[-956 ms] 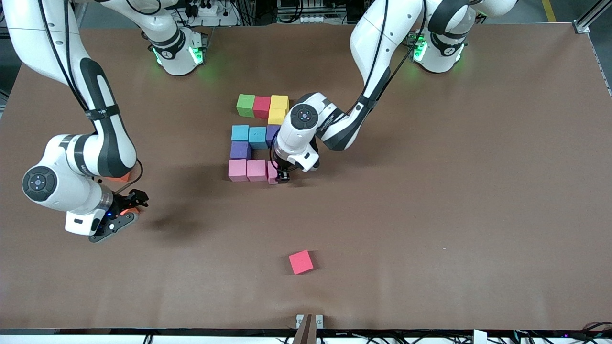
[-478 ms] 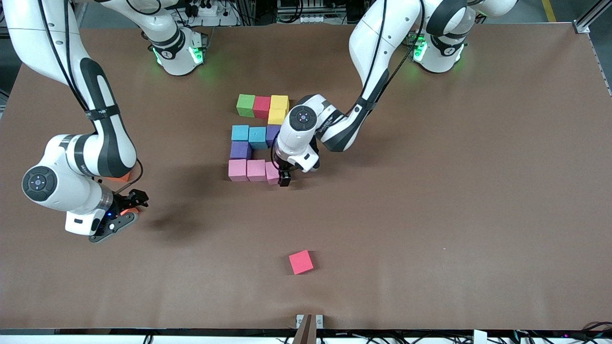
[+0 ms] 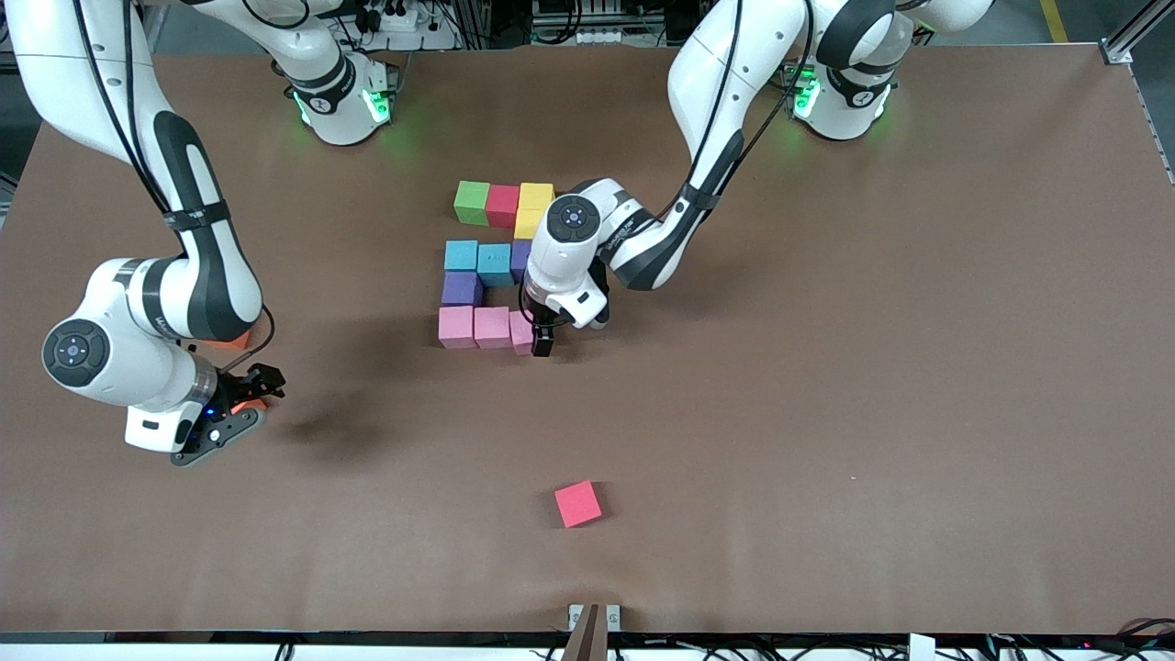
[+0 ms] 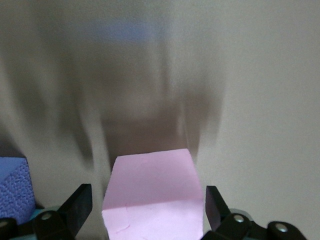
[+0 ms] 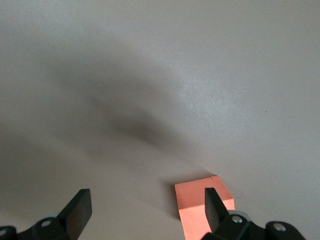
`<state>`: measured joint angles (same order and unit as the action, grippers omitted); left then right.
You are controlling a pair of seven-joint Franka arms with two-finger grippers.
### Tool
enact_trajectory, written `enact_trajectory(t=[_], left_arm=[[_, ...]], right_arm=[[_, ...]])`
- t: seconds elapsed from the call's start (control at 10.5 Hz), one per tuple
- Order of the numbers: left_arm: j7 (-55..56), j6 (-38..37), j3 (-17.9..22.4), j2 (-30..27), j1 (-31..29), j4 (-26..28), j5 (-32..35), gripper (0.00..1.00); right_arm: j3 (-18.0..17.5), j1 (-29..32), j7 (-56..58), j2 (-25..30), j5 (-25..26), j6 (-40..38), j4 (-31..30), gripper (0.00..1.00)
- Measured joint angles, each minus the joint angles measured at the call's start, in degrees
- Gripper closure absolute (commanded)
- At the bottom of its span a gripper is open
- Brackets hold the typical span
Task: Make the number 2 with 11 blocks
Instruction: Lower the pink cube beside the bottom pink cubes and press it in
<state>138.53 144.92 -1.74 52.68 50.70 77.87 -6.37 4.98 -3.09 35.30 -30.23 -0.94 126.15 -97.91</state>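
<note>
On the brown matte table [image 3: 826,367], seen from the front camera, the blocks form a blocky digit of square-edged, dull-surfaced cubes. The row farthest from the camera runs green block [image 3: 472,202], red block [image 3: 502,205], yellow block [image 3: 537,196], touching side by side, with a second yellow block [image 3: 530,223] just nearer the camera under the last. The middle row shows two light blue blocks [image 3: 461,254] [image 3: 494,263] and a purple block [image 3: 520,259] partly covered by the left arm. A second purple block [image 3: 462,288] sits below the first blue one. The row nearest the camera holds three pink blocks [image 3: 456,327] [image 3: 492,327] [image 3: 521,331], the third half hidden by the left gripper [image 3: 542,340], which stands low at it. A loose red-pink cube [image 3: 578,503] lies well apart, nearer the camera. The right gripper [image 3: 240,404] hangs well above the table toward the right arm's end of the table, over an orange cube [image 3: 246,405]; another orange cube [image 3: 229,341] shows beside that arm, which waits. No legible writing appears on any block (small marks on the arm casings cannot be read).

From the left wrist view, the last pink block [image 4: 154,197] sits between the black fingers [image 4: 79,206], which stand wide with a gap on each side, gripping nothing. Its face is smooth with a faint crease. A purple, finely pebbled corner [image 4: 15,182] shows at the edge.

From the right wrist view, the fingers [image 5: 80,207] stand wide apart and empty above the plain tabletop; the orange cube [image 5: 197,212], flat-faced and sharp-cornered, lies beside one fingertip.
</note>
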Motion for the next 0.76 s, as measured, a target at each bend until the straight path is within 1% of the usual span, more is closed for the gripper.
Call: enact_trajectory(t=[0.29, 0.76], left_arm=[[-0.58, 0.00, -0.76, 0.00, 0.15, -0.01, 3.44, 0.00], [-4.17, 0.00, -1.33, 0.01, 0.22, -0.01, 3.68, 0.00]], right_arm=[[0.00, 0.00, 0.00, 0.00, 0.00, 0.09, 0.00, 0.00], [-0.01, 0.00, 0.00, 0.00, -0.03, 0.12, 0.00, 0.00]])
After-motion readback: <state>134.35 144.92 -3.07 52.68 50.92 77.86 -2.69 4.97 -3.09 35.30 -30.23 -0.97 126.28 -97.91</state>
